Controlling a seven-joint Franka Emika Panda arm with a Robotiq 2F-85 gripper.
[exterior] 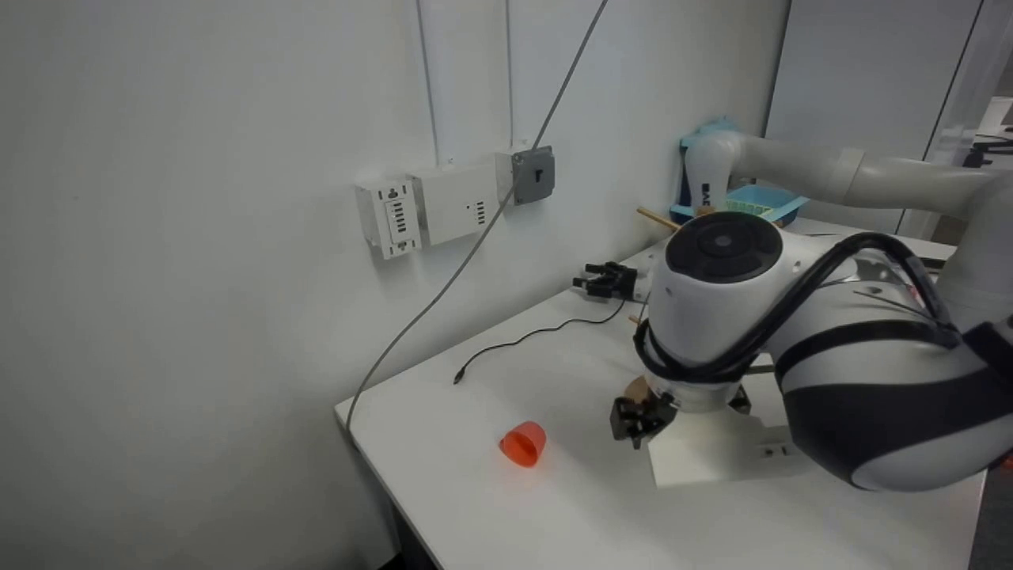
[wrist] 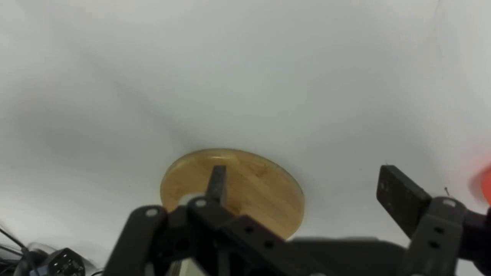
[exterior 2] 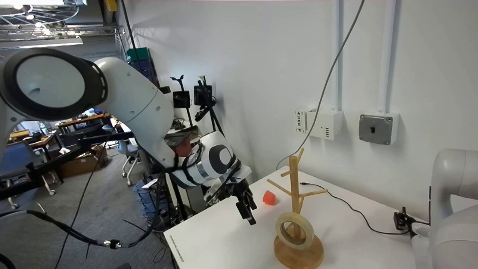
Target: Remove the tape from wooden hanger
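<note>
In an exterior view the beige tape roll is on the wooden hanger, in front of the pole, which shows through its centre; whether a peg or the base bears it cannot be told. The black gripper hangs at the roll's ten o'clock, apart from it, fingers spread wide. In an exterior view an orange cup lies on its side on the white table at the gripper's nine o'clock, mouth toward seven; at one o'clock a blue basket holds something pale green, too small to name.
</note>
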